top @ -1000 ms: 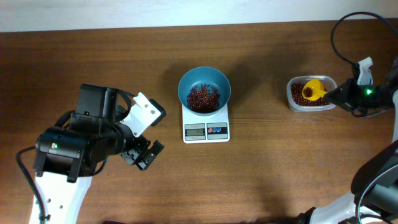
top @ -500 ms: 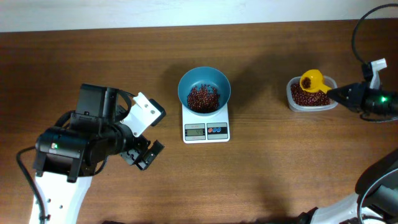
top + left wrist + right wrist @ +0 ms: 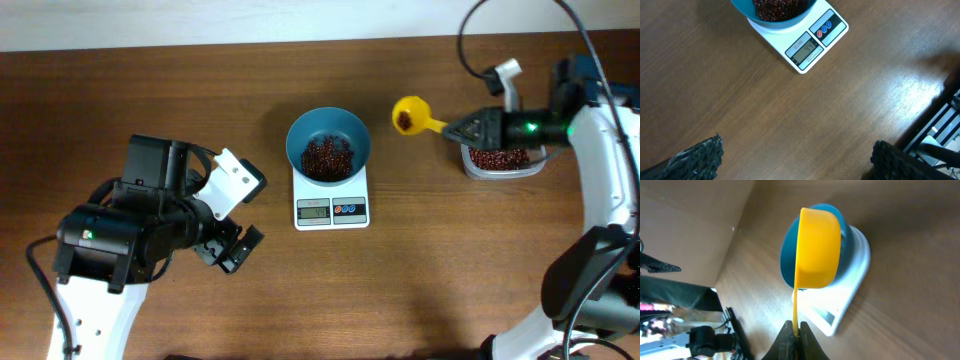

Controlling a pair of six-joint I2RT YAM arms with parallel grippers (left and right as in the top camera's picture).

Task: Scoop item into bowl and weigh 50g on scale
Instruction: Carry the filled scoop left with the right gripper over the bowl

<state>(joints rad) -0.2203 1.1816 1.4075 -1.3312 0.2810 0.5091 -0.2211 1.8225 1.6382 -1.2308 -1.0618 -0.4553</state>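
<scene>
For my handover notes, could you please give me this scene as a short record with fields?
bowl: on scale, holding beans
display: appears to read 44
scoop: yellow, loaded with beans, between tub and bowl
right gripper: shut on scoop handle
left gripper: open, empty, apart from scale

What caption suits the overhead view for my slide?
Jaws of the right arm hold a yellow scoop of beans between tub and bowl on scale.
</scene>
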